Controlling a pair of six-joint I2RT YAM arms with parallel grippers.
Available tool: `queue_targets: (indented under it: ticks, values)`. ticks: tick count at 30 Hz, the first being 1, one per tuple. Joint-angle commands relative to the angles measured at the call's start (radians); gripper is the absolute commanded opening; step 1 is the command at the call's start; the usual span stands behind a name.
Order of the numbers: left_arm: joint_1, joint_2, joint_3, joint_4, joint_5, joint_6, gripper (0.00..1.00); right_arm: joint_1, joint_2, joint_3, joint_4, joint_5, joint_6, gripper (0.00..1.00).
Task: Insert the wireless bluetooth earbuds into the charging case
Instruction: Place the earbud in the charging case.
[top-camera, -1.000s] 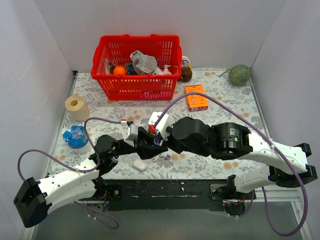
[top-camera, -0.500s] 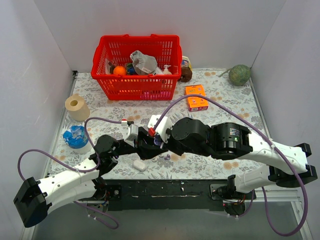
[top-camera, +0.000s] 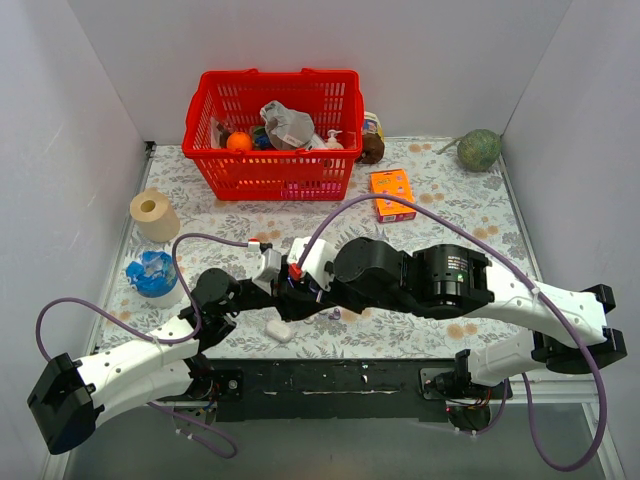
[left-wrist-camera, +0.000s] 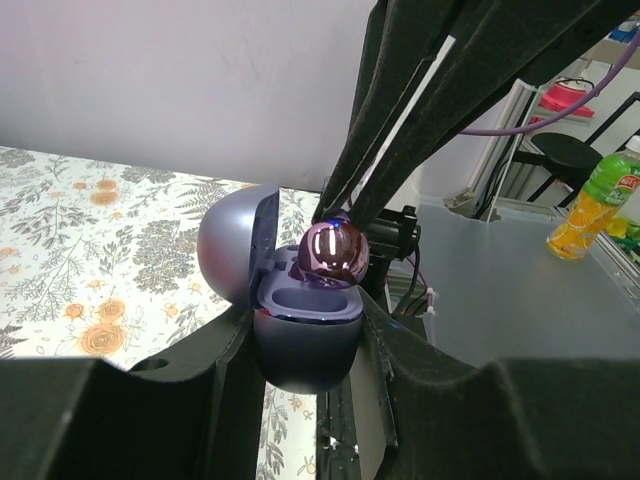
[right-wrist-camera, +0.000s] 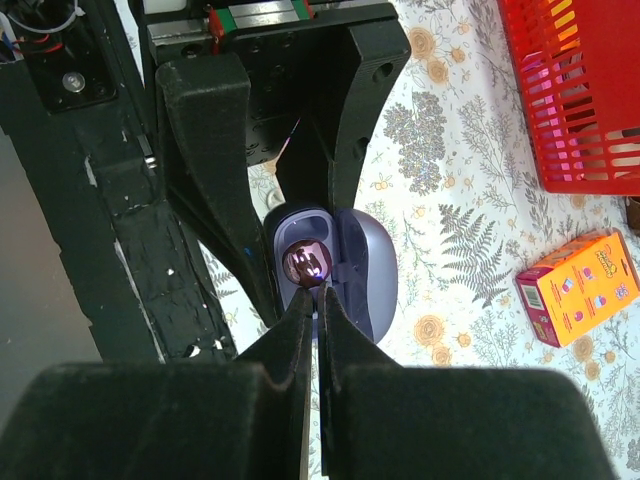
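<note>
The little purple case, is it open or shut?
Open. The case has its lid tipped back, so you can see inside: one empty socket and a shiny earbud at the other.

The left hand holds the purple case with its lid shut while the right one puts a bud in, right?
No, the lid is open, as the left wrist view shows. The left gripper holds the glossy lavender-blue oval case while the right gripper puts the shiny purple earbud in.
</note>
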Motion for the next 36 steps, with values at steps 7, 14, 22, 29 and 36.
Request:
queue_targets:
  ticks: [7, 14, 22, 29, 36]
  values:
    - [-0.005, -0.01, 0.048, -0.05, 0.071, 0.011, 0.0, 0.015, 0.014, -0.002, -0.028, -0.027, -0.026, 0.01]
    - [-0.005, -0.007, 0.055, -0.094, 0.103, 0.023, 0.0, 0.019, 0.016, -0.02, -0.036, -0.037, -0.029, 0.01]
    - [-0.012, -0.001, 0.068, -0.131, 0.102, 0.046, 0.0, 0.027, 0.029, -0.029, -0.039, -0.037, -0.031, 0.01]
    - [-0.017, -0.004, 0.068, -0.172, 0.091, 0.076, 0.0, 0.027, 0.042, -0.02, -0.045, -0.032, -0.026, 0.01]
    - [-0.019, -0.013, 0.055, -0.171, 0.089, 0.085, 0.0, 0.032, 0.059, -0.002, -0.062, -0.027, -0.011, 0.01]
